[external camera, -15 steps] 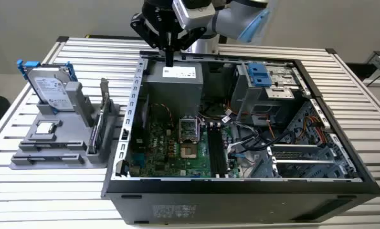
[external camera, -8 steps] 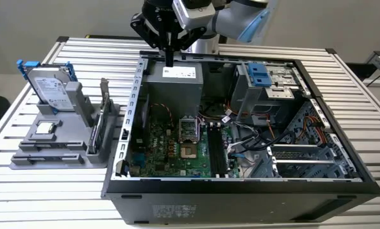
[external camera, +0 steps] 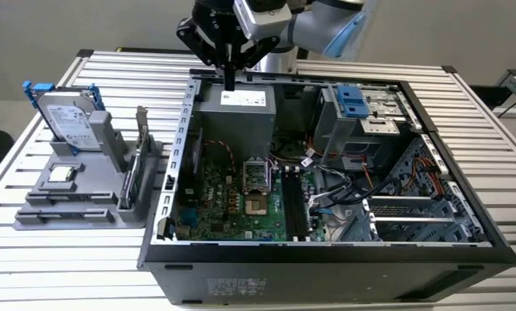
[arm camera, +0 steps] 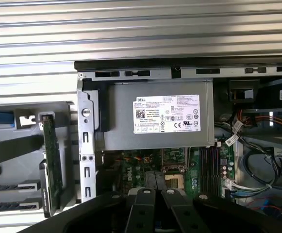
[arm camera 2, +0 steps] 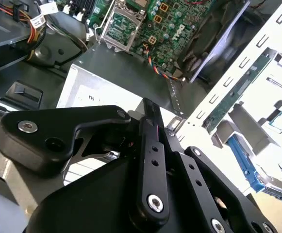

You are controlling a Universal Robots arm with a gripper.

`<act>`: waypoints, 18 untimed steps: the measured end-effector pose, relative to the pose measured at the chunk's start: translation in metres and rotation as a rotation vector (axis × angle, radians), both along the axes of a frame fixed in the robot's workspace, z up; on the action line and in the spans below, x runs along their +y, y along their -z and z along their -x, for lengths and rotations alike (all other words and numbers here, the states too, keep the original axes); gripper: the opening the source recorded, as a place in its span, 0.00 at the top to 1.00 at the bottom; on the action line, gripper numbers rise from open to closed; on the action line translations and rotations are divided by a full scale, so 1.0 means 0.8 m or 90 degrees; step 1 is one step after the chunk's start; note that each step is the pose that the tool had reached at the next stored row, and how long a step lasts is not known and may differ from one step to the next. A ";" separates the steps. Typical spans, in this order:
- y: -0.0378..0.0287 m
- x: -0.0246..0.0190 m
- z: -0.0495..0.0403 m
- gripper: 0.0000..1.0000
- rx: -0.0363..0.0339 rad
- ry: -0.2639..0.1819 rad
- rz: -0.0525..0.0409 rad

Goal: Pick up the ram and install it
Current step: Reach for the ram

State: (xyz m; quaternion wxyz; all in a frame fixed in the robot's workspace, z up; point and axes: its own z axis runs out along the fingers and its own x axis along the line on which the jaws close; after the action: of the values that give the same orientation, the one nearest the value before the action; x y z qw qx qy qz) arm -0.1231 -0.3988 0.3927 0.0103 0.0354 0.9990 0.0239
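Hand point(external camera: 229, 84) fingers pressed together, empty, hovering above power supply point(external camera: 240, 113).

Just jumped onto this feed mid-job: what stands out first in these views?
The open computer case dominates the slatted table, its green motherboard bare inside. The black gripper hangs shut just above the gray power supply at the case's far end. On the exterior view's left, a gray holder carries an upright hard drive.
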 end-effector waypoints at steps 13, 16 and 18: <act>0.0009 0.0000 0.028 1.00 -0.0001 0.000 -0.0001; 0.0014 0.0001 0.036 1.00 -0.0001 0.000 -0.0001; 0.0019 0.0001 0.042 1.00 -0.0001 0.000 -0.0001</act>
State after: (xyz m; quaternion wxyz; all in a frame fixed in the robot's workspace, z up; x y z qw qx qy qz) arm -0.1564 -0.3988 0.3912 0.0104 0.0354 0.9990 0.0240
